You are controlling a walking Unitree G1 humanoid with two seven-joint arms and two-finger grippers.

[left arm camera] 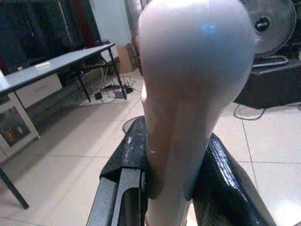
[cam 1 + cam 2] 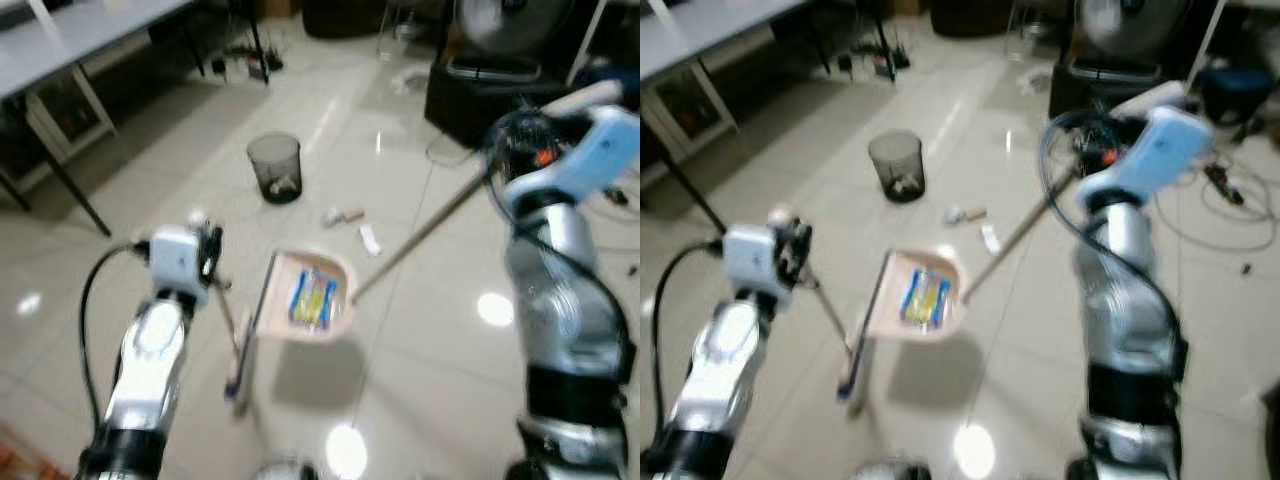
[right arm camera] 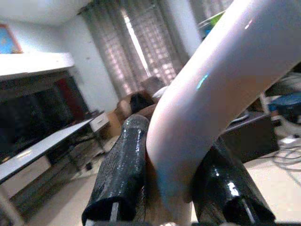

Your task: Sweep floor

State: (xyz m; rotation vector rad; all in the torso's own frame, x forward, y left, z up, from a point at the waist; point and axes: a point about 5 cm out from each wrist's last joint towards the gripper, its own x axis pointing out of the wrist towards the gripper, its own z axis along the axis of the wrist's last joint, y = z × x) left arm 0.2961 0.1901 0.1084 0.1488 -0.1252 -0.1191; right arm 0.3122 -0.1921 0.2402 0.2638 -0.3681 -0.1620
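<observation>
My left gripper (image 2: pixel 211 256) is shut on the pale top of a broom handle (image 1: pixel 188 94). The thin shaft runs down to the broom head (image 2: pixel 239 382) on the tiles. My right gripper (image 2: pixel 503 152) is shut on the curved end of a dustpan handle (image 3: pixel 207 89). Its long rod slants down to the pinkish dustpan (image 2: pixel 306 296). The pan hangs a little above the floor, its shadow beneath it, and holds a blue and yellow wrapper (image 2: pixel 313 298). Two bits of litter (image 2: pixel 343 215) (image 2: pixel 370 240) lie on the tiles beyond the pan.
A dark mesh bin (image 2: pixel 275 167) with scraps in it stands farther ahead. A grey table (image 2: pixel 70 40) runs along the left with cables under it. A fan (image 2: pixel 505 25) on a black box (image 2: pixel 470 95) and loose cables are at the far right.
</observation>
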